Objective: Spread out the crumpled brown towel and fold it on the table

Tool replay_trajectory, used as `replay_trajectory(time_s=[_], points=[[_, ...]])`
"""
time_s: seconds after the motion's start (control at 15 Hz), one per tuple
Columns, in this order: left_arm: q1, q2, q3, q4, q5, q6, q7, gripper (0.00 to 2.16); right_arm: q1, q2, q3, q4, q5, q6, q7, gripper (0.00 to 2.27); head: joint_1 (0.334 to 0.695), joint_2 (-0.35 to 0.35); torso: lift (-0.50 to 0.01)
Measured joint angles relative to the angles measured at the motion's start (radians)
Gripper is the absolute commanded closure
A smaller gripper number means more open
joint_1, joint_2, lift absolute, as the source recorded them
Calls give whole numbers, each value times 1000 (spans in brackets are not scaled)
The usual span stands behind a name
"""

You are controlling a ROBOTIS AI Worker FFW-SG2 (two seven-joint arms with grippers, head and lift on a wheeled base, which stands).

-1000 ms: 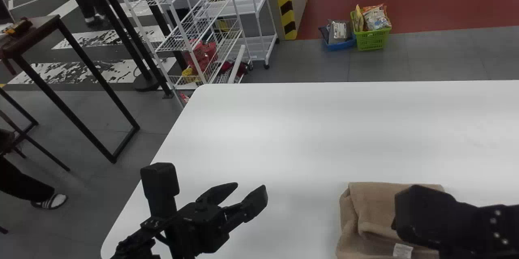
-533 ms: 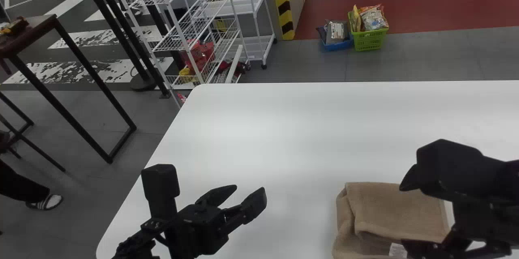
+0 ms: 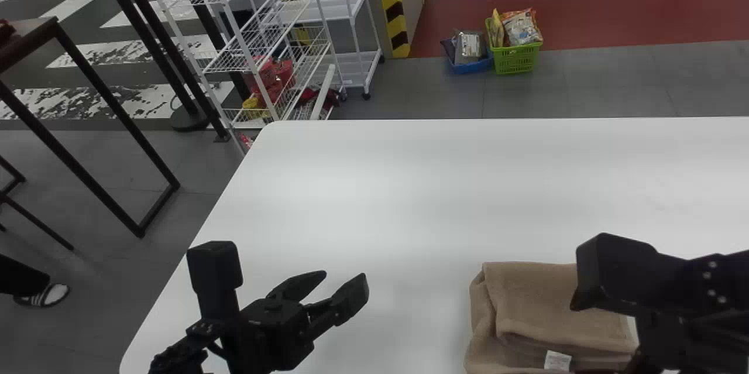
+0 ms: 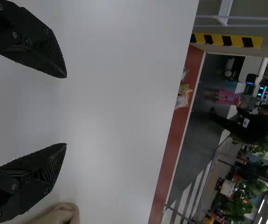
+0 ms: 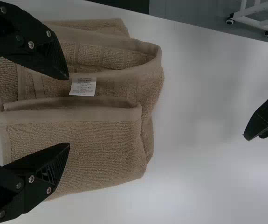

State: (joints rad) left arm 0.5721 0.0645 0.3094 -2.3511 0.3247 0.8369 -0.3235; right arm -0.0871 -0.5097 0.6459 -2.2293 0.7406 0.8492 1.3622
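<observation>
The white table (image 3: 409, 187) sits a little farther left in the head view than half a second ago, and so does all the background, including the white wire rack (image 3: 263, 40) beyond its far left corner. The brown towel (image 3: 538, 298) lies folded in layers on the near part of the table, to the right of the left gripper (image 3: 343, 283); it has drifted across the view along with the table, with its folds looking as they did. The right gripper (image 3: 661, 327) has changed more: its arm has come nearer and somewhat left, over the towel's right side. Its two fingers (image 5: 50, 163) stand apart and empty above the towel, one over the smooth folded stack, the other with its tip just beside the white label (image 5: 83, 87). The left gripper hangs over the table with its fingers spread, holding nothing, its pose much as before. On the floor beyond the table, the green basket (image 3: 516, 59) of packets stands beside the smaller blue basket (image 3: 470, 66).
</observation>
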Motion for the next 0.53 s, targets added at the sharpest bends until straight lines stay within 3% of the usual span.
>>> replay_trajectory(time_s=[0.53], points=[[0, -3, -3, 6, -1, 0, 2, 370, -7, 30, -3, 14, 17, 6, 0, 529, 695, 316, -127]])
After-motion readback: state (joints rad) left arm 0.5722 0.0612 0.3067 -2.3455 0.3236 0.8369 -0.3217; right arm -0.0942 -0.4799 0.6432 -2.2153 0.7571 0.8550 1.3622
